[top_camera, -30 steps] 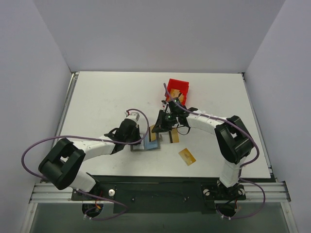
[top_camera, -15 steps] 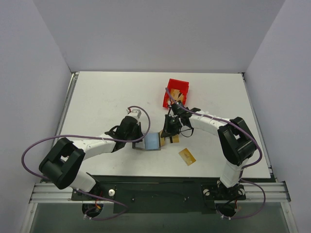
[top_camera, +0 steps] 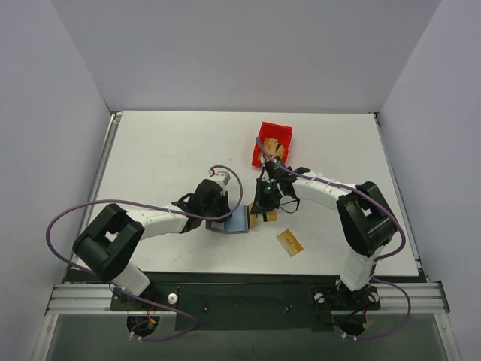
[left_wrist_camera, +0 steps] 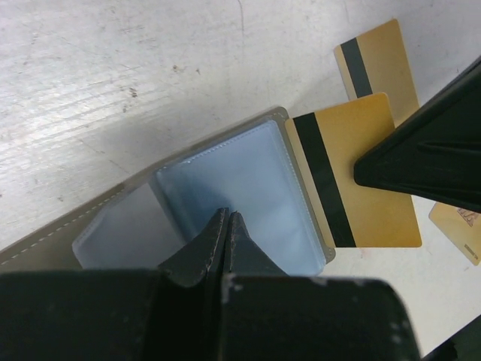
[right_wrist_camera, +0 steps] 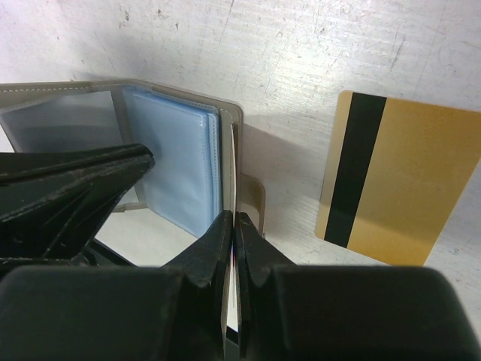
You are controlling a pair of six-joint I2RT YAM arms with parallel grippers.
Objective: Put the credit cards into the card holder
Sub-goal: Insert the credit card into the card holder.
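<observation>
On the surface, arms converge: left end effector, pressed together, tops the card holder; right end effector pinches a credit card alongside.

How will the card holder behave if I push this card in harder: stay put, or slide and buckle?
Its sleeves look like thin, soft clear plastic, so they would likely flex rather than resist. The card holder lies open and flat on the table and is probably light, so it may slide unless the left gripper pins it.
</observation>
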